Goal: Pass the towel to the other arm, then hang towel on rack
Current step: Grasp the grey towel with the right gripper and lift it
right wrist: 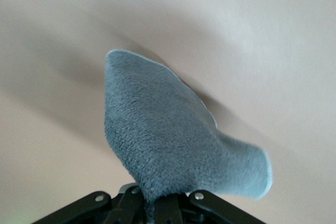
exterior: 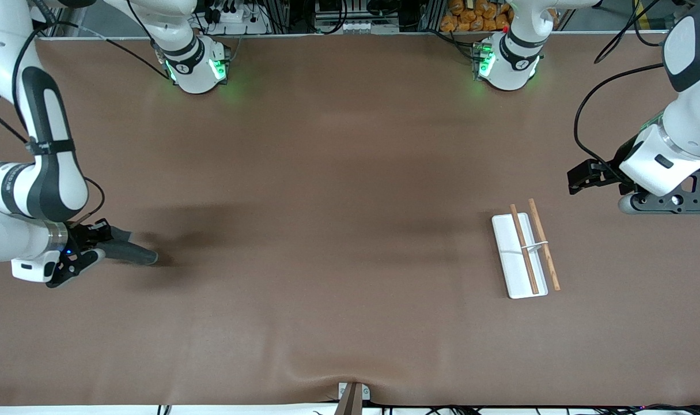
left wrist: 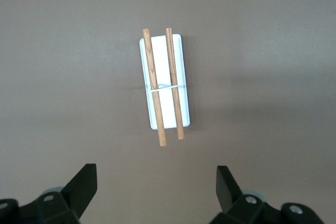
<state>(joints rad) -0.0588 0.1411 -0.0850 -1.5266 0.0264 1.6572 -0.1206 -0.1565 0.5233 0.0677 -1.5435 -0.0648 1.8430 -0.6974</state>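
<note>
At right arm's table end: right end effector [exterior: 105,249] clamps towel [exterior: 132,252], seemingly lifted; left end effector [left wrist: 156,188] wide above rack [left wrist: 164,82].

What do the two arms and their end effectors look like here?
Both arms have glossy white shells with dark grey to black bands at the joints and loose black cables. Green lights glow on their round bases. The left end effector is black, with wedge-shaped fingers and a grey bar under its white wrist. The right end effector is black on a white wrist with a small blue light.
</note>
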